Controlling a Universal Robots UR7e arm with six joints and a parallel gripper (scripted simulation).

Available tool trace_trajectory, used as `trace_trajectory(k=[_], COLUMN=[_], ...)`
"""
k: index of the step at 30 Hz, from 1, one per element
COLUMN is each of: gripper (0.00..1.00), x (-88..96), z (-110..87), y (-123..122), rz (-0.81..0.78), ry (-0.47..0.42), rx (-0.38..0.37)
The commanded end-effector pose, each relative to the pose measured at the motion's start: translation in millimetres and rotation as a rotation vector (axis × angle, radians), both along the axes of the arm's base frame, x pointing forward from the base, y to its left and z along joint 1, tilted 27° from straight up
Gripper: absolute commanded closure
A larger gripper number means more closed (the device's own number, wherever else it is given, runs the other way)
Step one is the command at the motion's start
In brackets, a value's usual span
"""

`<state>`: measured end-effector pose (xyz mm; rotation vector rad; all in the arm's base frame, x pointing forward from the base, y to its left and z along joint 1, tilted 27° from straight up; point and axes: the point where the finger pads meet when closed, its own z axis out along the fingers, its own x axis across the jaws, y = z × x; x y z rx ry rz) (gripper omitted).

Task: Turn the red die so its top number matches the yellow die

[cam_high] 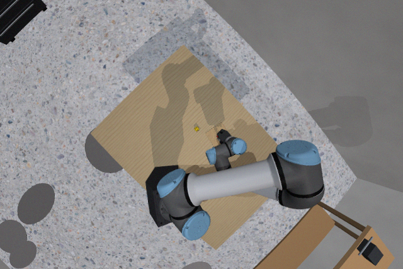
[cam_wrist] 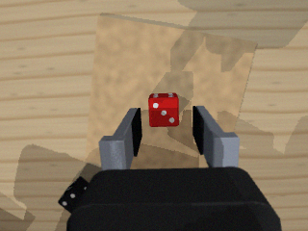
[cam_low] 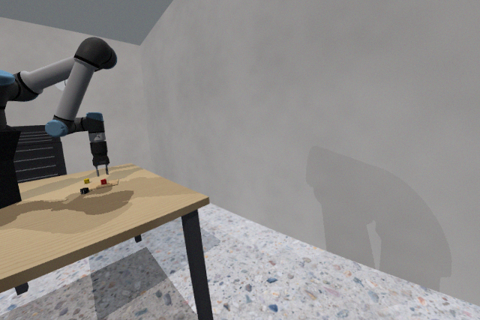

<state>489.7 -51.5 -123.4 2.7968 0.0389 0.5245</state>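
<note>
We see the gripper [cam_low: 102, 172] [cam_wrist: 166, 121] well open, holding nothing, above the mat [cam_wrist: 130, 58]. Red die [cam_low: 103, 181] [cam_wrist: 164, 111] lies on the mat, three up; black die [cam_low: 84, 190] [cam_wrist: 73, 194] at its seven o'clock in wrist view.

plain grey walls [cam_low: 271, 76]; speckled terrazzo floor [cam_high: 65, 96] [cam_low: 247, 270]; black slatted unit [cam_high: 19, 5] [cam_low: 38, 154] beyond the wooden table [cam_high: 130, 123] [cam_low: 163, 196]

Yellow die's [cam_high: 196, 128] [cam_low: 86, 180] top number too small to tell.
</note>
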Motion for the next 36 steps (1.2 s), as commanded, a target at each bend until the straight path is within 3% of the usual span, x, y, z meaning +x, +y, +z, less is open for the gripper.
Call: trace_trajectory(k=[1, 7, 15, 16, 36], gripper=[0.21, 0.21, 0.21, 0.0, 0.0], x=[-9.9, -15.0, -16.0, -16.0, -16.0], z=[22.6, 35.5, 38.0, 38.0, 38.0], y=[8, 12, 12, 12, 12], rz=[0.0, 0.0, 0.0, 0.0, 0.0], ry=[0.005, 0.005, 0.005, 0.005, 0.004], rx=[0.001, 0.001, 0.001, 0.001, 0.001])
